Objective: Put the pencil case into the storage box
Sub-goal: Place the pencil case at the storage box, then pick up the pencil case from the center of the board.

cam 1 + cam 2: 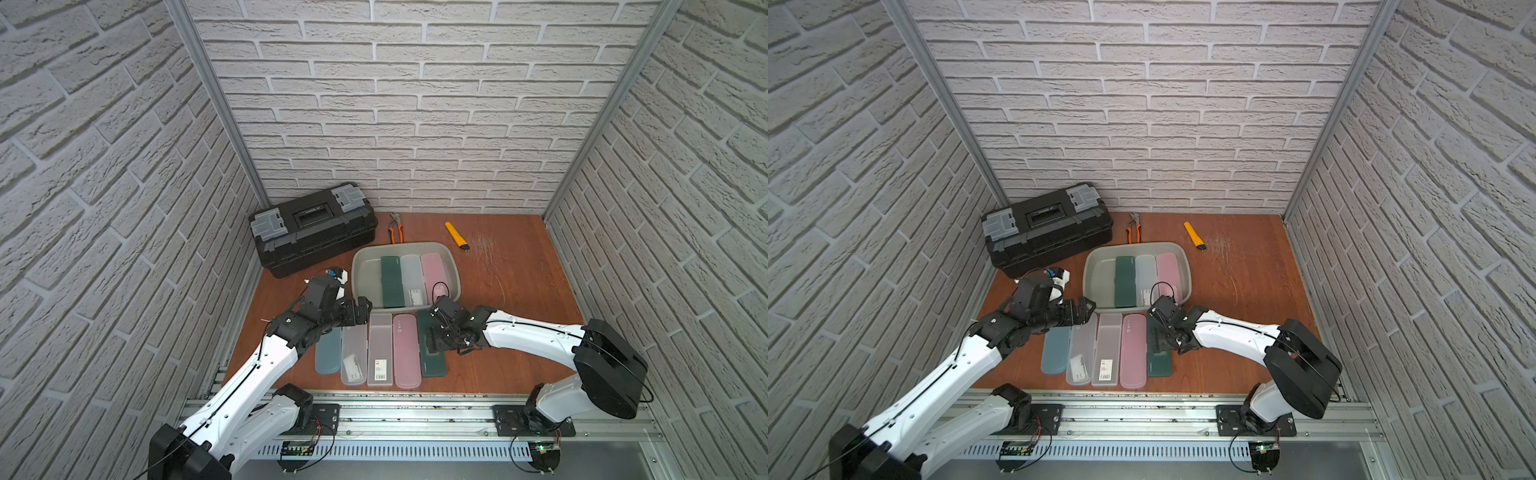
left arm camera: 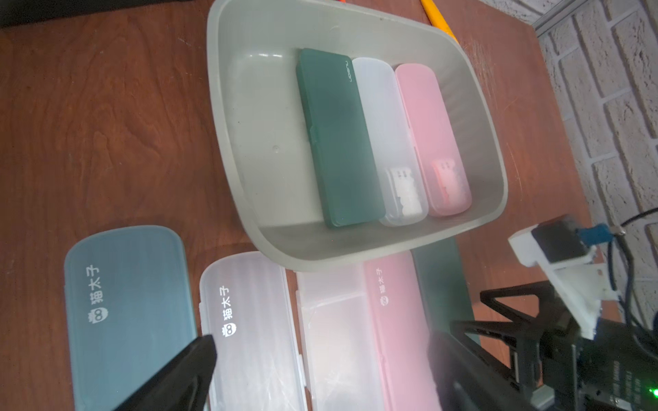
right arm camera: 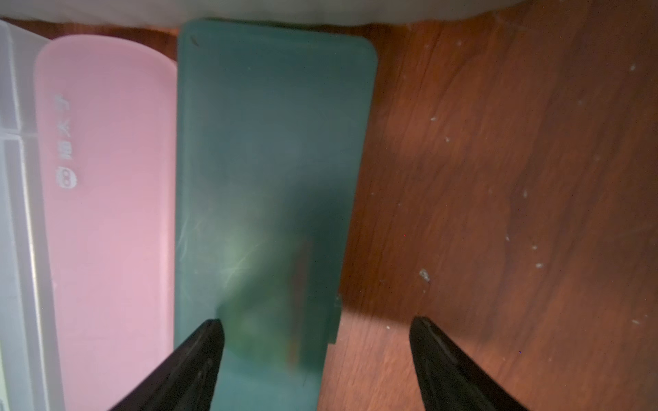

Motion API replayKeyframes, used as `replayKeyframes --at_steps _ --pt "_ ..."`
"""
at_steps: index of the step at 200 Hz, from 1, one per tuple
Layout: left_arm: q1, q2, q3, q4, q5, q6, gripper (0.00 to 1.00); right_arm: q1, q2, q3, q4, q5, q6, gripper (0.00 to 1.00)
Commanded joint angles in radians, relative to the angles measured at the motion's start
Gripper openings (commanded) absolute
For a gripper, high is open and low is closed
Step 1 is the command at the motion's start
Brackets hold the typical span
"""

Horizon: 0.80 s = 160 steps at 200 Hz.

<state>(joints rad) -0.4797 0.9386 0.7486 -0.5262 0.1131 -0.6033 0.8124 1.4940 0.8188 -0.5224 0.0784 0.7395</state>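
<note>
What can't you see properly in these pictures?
Inside the black toolbox: lid shut, both top views.
Much of the dark green pencil case: under the right gripper, both top views.
The barcode label: too small to read, top views.
The storage box: blurred, cut by the edge, right wrist view.

The right gripper (image 1: 437, 337) covers the far end of the dark green pencil case (image 1: 434, 366); just ahead of that gripper, the storage box (image 3: 320, 9) is a pale, cropped blur.

Soft, even light; in both top views brick walls (image 1: 83, 166) bow at nine and three o'clock. Right wrist view blurry, glare on green case (image 3: 270, 160).
</note>
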Motion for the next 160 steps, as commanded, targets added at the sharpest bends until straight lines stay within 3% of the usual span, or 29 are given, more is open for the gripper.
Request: replayKeyframes --at_steps 1,60,108,160 --pt "-0.04 0.033 0.068 -0.033 -0.011 0.012 0.98 0.019 0.006 -0.006 -0.004 0.043 0.026 0.86" --pt "-0.084 0.091 0.14 -0.042 -0.062 0.008 0.98 0.021 -0.053 -0.044 -0.126 0.207 0.062 0.88" --pt "-0.08 0.005 0.112 -0.05 -0.156 -0.027 0.98 0.021 -0.235 -0.132 0.063 0.038 -0.02 0.9" --pt "-0.078 -0.056 0.054 -0.085 -0.179 -0.078 0.99 0.049 -0.107 -0.089 0.125 -0.062 -0.013 0.89"
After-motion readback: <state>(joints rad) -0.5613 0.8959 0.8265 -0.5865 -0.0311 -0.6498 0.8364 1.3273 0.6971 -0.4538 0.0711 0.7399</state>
